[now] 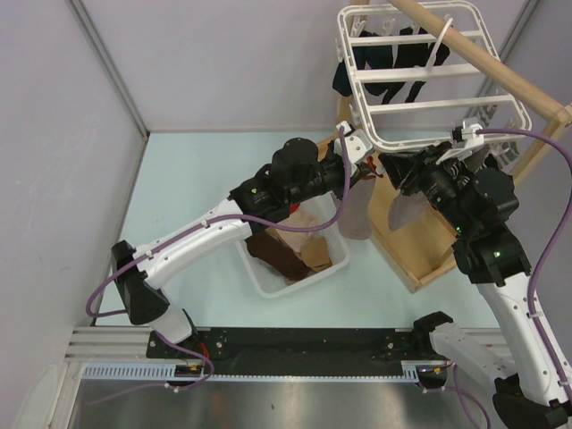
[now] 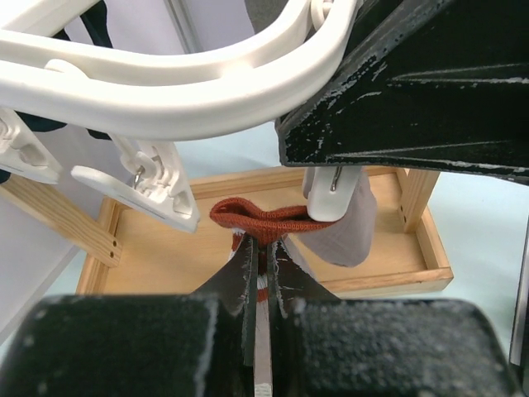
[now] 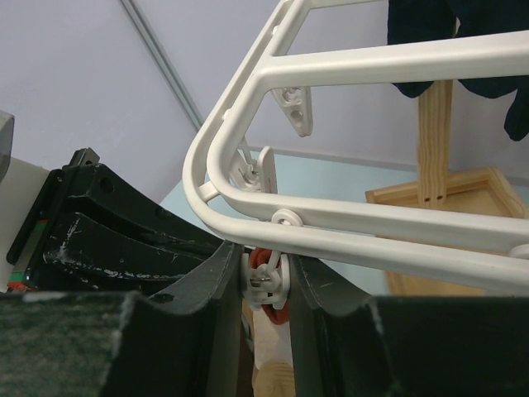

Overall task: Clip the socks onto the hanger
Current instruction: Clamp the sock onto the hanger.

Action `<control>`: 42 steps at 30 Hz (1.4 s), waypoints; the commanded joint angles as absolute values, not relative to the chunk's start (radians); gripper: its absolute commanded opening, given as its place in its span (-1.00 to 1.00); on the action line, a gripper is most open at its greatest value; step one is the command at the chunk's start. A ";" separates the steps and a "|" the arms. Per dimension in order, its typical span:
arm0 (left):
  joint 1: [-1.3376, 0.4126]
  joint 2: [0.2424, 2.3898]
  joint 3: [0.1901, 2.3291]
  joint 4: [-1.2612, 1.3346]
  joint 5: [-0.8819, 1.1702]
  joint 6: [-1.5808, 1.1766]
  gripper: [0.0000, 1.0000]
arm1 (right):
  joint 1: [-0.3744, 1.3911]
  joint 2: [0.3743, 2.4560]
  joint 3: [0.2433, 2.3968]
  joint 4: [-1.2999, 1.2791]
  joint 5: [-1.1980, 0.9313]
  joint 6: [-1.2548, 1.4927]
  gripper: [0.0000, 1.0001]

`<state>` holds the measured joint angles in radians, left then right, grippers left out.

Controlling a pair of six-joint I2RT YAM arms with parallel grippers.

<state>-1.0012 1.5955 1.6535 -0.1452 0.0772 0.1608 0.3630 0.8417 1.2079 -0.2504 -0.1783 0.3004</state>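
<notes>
A grey sock (image 1: 357, 214) with a maroon-and-white striped cuff (image 2: 264, 219) hangs under the near corner of the white hanger (image 1: 429, 80). My left gripper (image 2: 263, 248) is shut on the cuff just below the frame (image 2: 165, 91). A white clip (image 2: 331, 190) sits on the cuff's upper edge. My right gripper (image 3: 266, 275) is shut on that clip (image 3: 269, 285), one finger on each side of it, and the red cuff (image 3: 277, 314) shows behind. Both grippers meet at the hanger's corner (image 1: 380, 147). Black gloves (image 1: 393, 54) hang from the hanger's far side.
A white basket (image 1: 259, 273) holding brown socks (image 1: 286, 255) stands below the left arm. The hanger hangs from a wooden pole (image 1: 483, 58) whose rack has a wooden tray base (image 1: 420, 246). More clips (image 2: 157, 186) dangle from the frame beside the held cuff.
</notes>
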 commanded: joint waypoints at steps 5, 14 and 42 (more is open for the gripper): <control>-1.012 1.580 1.701 -0.144 0.092 0.143 -0.99 | 0.379 0.847 1.216 -0.258 -0.172 0.285 -1.00; -1.015 1.546 1.675 -0.129 0.109 0.140 -0.99 | 0.380 0.850 1.216 -0.265 -0.158 0.279 -1.00; -1.022 1.554 1.715 -0.120 0.132 0.126 -0.99 | 0.399 0.859 1.216 -0.278 -0.150 0.259 -1.00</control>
<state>-1.0088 1.5681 1.6642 -0.1596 0.1154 0.1444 0.3874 0.8593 1.2079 -0.2626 -0.1352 0.2680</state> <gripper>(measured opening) 0.045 0.282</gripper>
